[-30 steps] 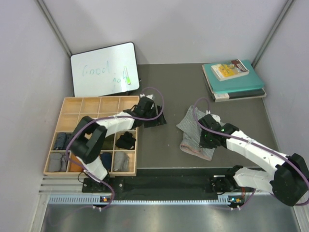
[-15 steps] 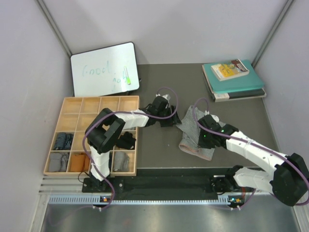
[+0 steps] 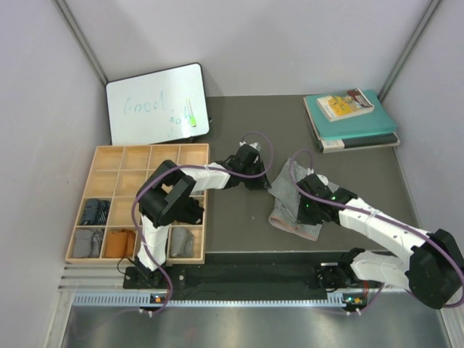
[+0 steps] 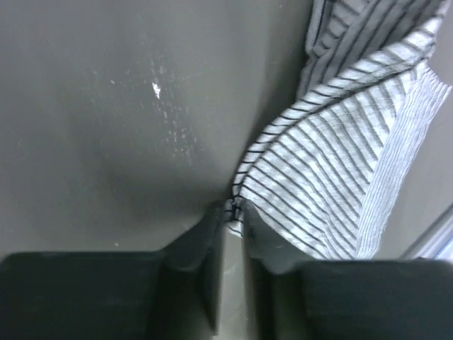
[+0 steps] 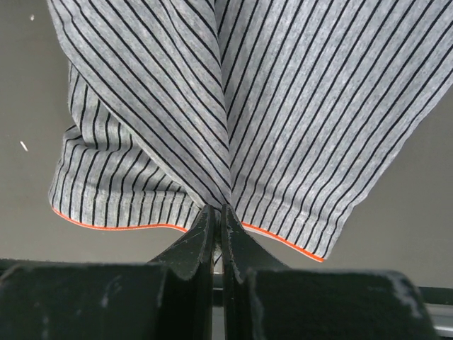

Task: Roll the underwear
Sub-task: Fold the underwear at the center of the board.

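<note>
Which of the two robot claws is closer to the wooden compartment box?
Left. The left gripper is a short way right of the wooden box, at the striped underwear's left edge; the right gripper sits farther right, on that cloth.

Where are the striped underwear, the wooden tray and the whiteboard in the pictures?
striped underwear [image 3: 290,221]: top external view, cloth near its front hem.
wooden tray [image 3: 135,158]: top external view, a bare far compartment.
whiteboard [image 3: 156,101]: top external view, middle of its white face.
</note>
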You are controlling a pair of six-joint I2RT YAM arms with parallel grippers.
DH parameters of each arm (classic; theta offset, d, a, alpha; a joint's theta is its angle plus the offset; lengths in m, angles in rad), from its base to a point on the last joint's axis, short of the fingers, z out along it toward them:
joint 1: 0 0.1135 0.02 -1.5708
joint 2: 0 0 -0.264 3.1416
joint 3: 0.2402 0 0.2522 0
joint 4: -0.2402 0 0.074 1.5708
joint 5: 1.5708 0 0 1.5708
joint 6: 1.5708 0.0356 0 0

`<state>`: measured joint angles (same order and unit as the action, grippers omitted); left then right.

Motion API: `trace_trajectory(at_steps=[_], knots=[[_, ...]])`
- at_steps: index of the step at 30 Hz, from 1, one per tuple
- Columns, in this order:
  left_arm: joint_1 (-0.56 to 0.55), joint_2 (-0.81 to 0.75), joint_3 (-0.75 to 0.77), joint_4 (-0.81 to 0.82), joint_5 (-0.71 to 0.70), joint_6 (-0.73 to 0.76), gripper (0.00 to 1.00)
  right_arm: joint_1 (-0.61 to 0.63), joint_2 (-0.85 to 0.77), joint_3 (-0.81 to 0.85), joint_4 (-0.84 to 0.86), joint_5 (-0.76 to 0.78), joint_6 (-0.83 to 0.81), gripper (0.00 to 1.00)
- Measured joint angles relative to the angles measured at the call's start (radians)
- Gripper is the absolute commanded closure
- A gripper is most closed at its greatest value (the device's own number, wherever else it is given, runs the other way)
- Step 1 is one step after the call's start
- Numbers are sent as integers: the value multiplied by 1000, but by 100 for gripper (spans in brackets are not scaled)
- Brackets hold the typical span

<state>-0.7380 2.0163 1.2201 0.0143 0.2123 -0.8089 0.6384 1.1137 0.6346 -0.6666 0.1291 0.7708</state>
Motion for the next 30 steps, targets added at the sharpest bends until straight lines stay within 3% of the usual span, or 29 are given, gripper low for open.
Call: trace_trajectory(at_steps=[2,15,30], knots=[[-4,9,3,2,0,3,100,0,0,-8,0,0,0,100],[-42,12,22,37,3,-1,100,-11,-7,-19,-25,35,11,100],[-132,69,282,94,11,-1,100,-54,-21,-20,-86,107,19,100]])
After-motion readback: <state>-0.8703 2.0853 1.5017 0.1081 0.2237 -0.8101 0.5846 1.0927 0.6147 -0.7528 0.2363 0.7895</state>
